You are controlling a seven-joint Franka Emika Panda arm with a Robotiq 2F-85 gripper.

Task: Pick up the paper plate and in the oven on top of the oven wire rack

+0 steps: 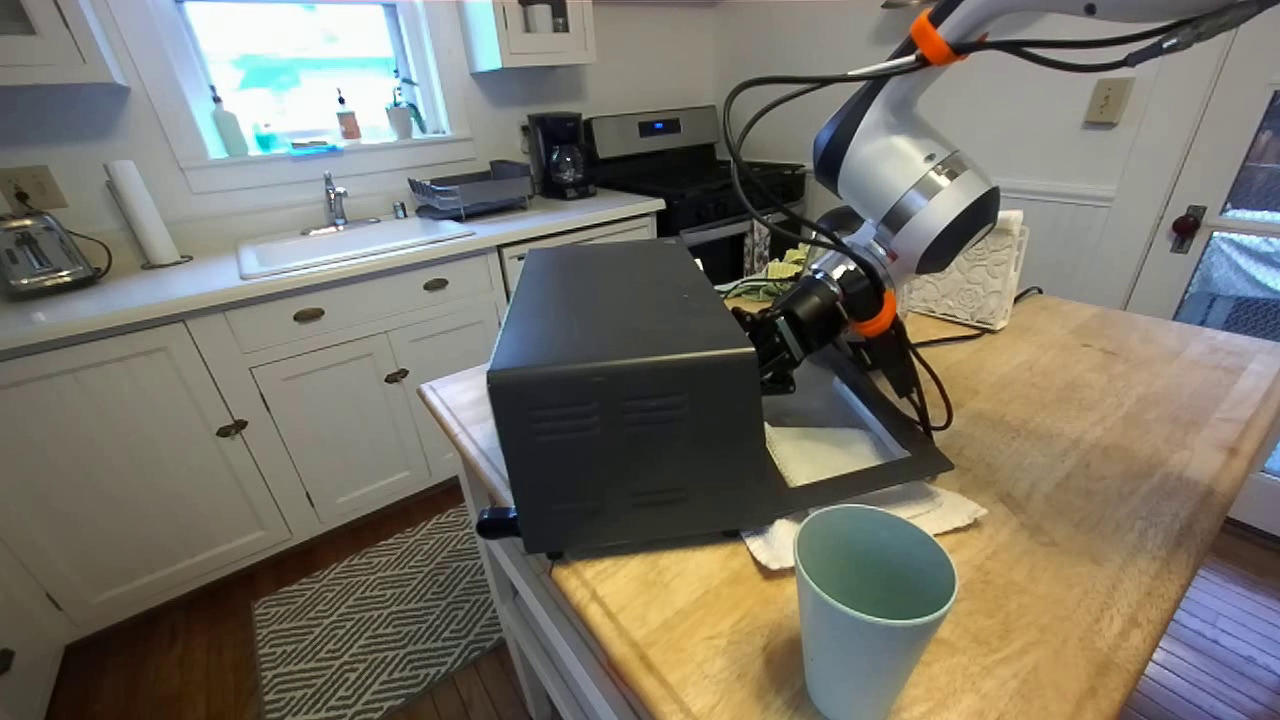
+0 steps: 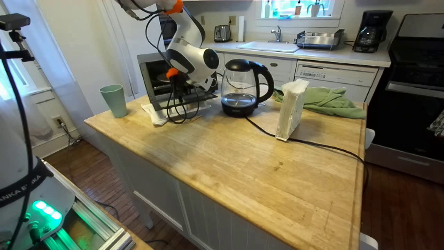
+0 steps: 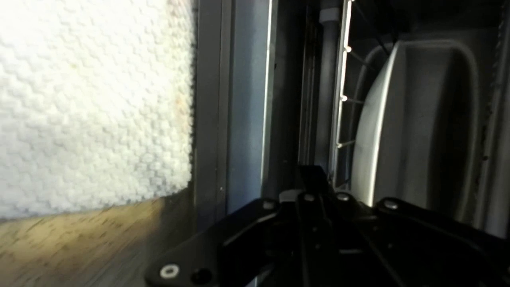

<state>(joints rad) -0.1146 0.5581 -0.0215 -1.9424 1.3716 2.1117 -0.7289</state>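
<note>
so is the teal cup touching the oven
Apart. In an exterior view, wooden tabletop shows between the teal cup and the oven.

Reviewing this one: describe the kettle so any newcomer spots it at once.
In an exterior view, find the dark oven on the wooden island top. Right of the oven in that picture stands the kettle. Unlike the cup or green cloth, it is clear-bodied with a black handle.

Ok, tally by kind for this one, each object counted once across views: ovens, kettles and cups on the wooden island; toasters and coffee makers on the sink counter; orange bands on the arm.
Oven: 1
Kettle: 1
Cup: 1
Toaster: 1
Coffee maker: 1
Orange bands: 2
Total: 7
</note>
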